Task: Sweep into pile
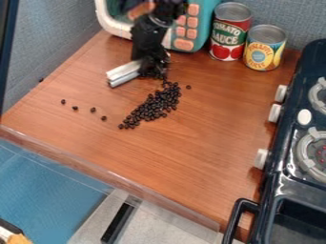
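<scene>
The black gripper hangs low over the back left part of the wooden counter, shut on a white-and-silver sweeping tool. The tool sticks out to the left of the gripper, close to the counter; its right end is hidden by the gripper. Dark beans lie in an elongated heap that runs from beneath the gripper toward the front left. Several stray beans are strewn left of the heap, and one bean lies just to its right.
A teal-and-white toy microwave stands behind the gripper. Right of it are a red can and a yellow-and-blue can. A dark toy stove lines the right side. The counter's clear edging runs along the front.
</scene>
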You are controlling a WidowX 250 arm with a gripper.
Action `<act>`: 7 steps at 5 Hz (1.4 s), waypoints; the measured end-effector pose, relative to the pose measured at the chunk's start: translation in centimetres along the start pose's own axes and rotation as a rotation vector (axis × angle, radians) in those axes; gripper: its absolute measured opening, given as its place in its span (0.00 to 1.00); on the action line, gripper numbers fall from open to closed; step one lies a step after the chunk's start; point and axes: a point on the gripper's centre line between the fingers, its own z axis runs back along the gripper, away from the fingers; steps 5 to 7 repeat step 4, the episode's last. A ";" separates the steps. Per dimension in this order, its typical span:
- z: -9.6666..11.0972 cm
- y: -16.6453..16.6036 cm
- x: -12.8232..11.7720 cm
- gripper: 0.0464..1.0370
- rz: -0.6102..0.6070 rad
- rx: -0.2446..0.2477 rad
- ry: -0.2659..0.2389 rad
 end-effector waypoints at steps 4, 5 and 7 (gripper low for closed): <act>1.7 4.7 1.2 0.34 -0.106 -0.007 0.042; 1.7 4.7 1.2 0.34 -0.106 -0.007 0.042; 1.7 4.7 1.2 0.34 -0.106 -0.007 0.042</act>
